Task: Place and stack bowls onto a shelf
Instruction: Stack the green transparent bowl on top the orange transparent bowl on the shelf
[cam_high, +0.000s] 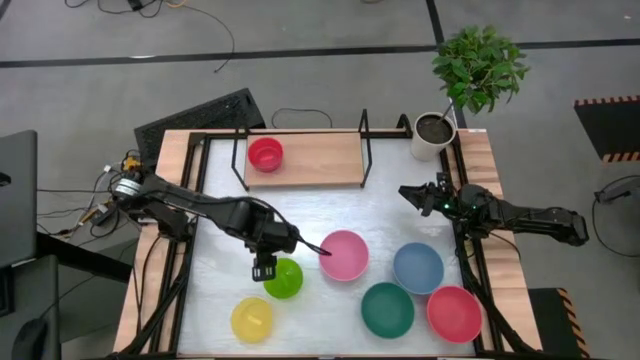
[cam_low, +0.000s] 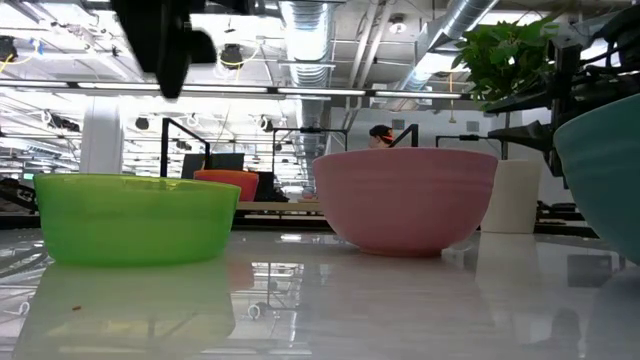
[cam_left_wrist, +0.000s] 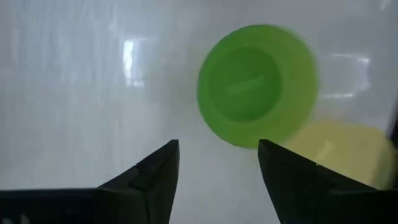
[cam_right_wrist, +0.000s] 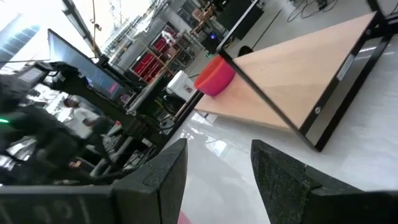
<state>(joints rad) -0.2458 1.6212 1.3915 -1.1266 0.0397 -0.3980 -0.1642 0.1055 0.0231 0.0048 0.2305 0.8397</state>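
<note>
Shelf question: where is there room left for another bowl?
The shelf holds only the small red bowl at its left end; its middle and right are bare. The table's front is crowded: lime-green bowl under the left tool, pink bowl beside it.

Your left arm reaches in from the table's left edge, bent at the elbow, its dark two-finger left gripper pointing straight down with fingers spread apart and nothing between them. Your right arm lies along the right edge, its dark right gripper parted too
</note>
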